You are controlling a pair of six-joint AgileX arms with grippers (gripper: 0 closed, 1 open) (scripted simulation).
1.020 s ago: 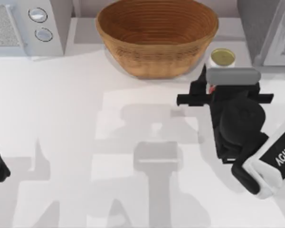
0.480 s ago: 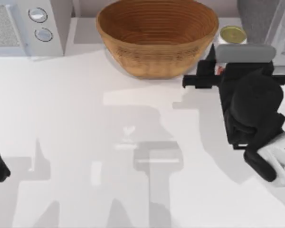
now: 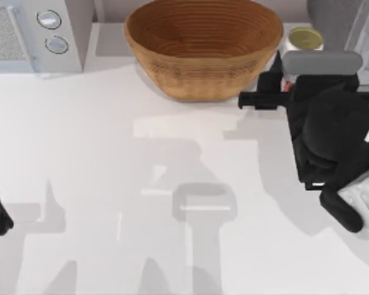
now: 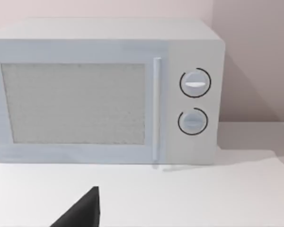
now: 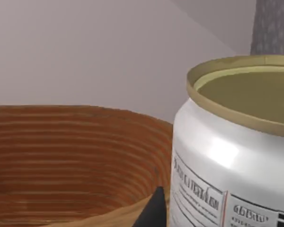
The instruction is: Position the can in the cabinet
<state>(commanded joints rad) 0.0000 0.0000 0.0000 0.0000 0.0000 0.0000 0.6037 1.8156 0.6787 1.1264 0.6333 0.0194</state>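
Right jaws (image 3: 293,72) are clamped on the can (image 3: 305,39), holding it upright near the tabletop's back right corner, between basket (image 3: 203,46) and cabinet (image 3: 344,21), probably so it goes in level. Left arm's parked at the left edge.

A woven brown basket (image 3: 203,46) sits at the upper centre of the white bench (image 3: 111,153). A pale microwave (image 3: 34,34) with two round knobs (image 3: 52,32) occupies the upper left.

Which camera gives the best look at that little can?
The right wrist view: the can is close up, with its gold top and label print plain. The top view shows just its gold lid beyond the right arm, between the basket and the cabinet.
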